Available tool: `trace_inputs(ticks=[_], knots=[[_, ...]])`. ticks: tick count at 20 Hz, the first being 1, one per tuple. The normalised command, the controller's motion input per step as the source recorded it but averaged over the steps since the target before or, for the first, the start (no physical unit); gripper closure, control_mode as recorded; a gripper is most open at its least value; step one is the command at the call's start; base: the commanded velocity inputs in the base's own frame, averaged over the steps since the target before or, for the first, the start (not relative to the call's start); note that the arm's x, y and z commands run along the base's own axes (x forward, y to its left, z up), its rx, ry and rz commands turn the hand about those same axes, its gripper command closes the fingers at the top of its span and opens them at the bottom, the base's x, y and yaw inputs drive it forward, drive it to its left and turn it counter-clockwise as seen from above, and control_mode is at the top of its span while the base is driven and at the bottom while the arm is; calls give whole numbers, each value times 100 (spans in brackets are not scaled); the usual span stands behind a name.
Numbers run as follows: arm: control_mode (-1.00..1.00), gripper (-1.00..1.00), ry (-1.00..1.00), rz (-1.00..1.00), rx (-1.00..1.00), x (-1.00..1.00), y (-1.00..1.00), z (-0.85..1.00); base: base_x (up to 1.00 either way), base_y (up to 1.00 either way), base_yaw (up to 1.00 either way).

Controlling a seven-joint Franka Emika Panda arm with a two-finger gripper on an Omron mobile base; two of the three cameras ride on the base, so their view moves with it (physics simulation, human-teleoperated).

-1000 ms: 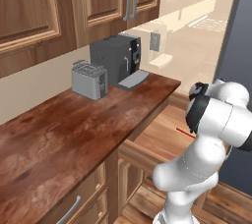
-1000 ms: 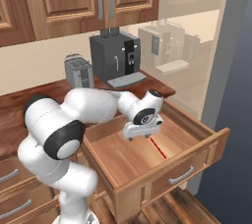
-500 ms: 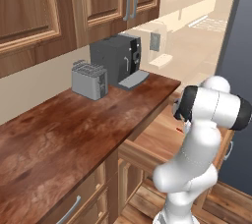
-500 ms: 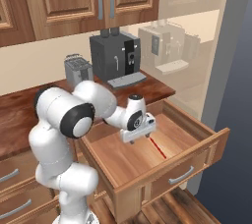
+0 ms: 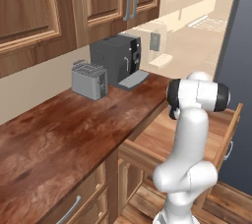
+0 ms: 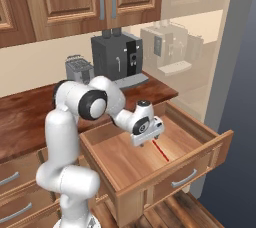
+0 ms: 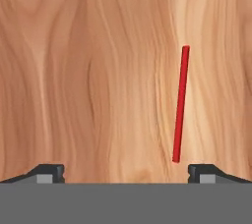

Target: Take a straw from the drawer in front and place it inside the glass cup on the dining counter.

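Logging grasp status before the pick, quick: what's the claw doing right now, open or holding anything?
Claw: open, holding nothing; the straw lies free on the drawer floor.

Your arm has raised its elbow higher above the base over the last second. The gripper (image 6: 148, 139) has moved left and lower into the open drawer (image 6: 170, 172), now hanging over the upper end of the straw (image 6: 161, 151).
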Motion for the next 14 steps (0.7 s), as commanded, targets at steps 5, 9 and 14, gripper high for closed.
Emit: trace_inputs(ticks=[5, 9, 14], knots=[[-100, -100, 1, 0, 0, 53, -1, -38, 0, 0, 0], [-100, -100, 1, 0, 0, 45, -22, -32, 0, 0, 0], [-100, -100, 0, 0, 0, 36, -22, -25, 0, 0, 0]])
